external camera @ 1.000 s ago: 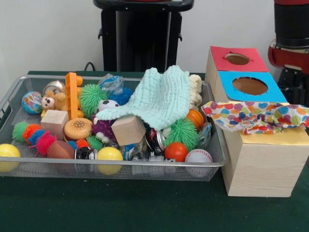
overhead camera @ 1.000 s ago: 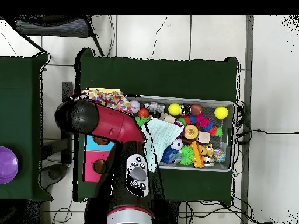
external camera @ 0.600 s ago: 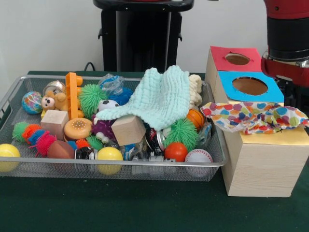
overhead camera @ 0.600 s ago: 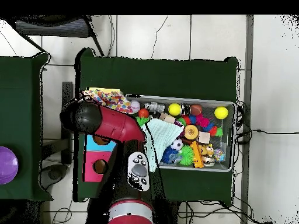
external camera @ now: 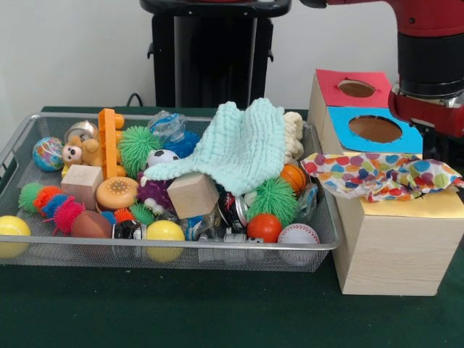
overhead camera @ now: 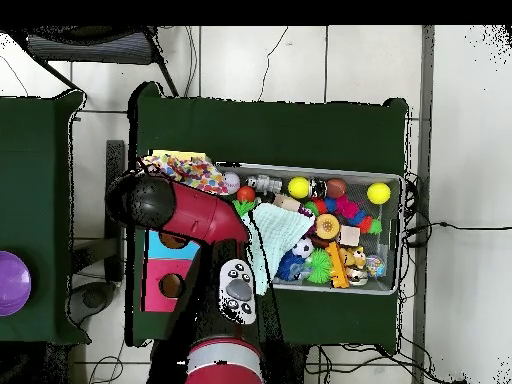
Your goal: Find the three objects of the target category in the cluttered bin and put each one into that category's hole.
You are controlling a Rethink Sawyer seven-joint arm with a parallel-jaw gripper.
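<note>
A wire mesh bin (external camera: pixel 181 245) holds a heap of toys, with a mint knitted cloth (external camera: pixel 243 148) draped over the middle. Among them are two wooden cubes (external camera: pixel 193 194), yellow balls (external camera: pixel 165 232), a baseball (external camera: pixel 298 234), spiky green balls (external camera: pixel 273 199) and a small teddy (external camera: pixel 81 152). To its right stands a wooden box (external camera: pixel 395 254) with a red panel hole (external camera: pixel 356 88) and a blue panel hole (external camera: pixel 375 128). A multicoloured cloth (external camera: pixel 380 174) lies across the box's yellow front section. My red and black arm (external camera: pixel 431 51) rises behind the box. The front view shows the gripper's dark fingers just behind the cloth.
From overhead the arm (overhead camera: pixel 195 215) lies across the box, hiding most of it beside the bin (overhead camera: pixel 398 235). Dark green felt (external camera: pixel 217 312) covers the table. A purple disc (overhead camera: pixel 12 283) sits on a separate table at the left.
The arm behind the box has shifted leftward in the front view, and more of it shows. In the overhead view its black joint moved slightly toward the bin. The toys and cloths stayed put.
</note>
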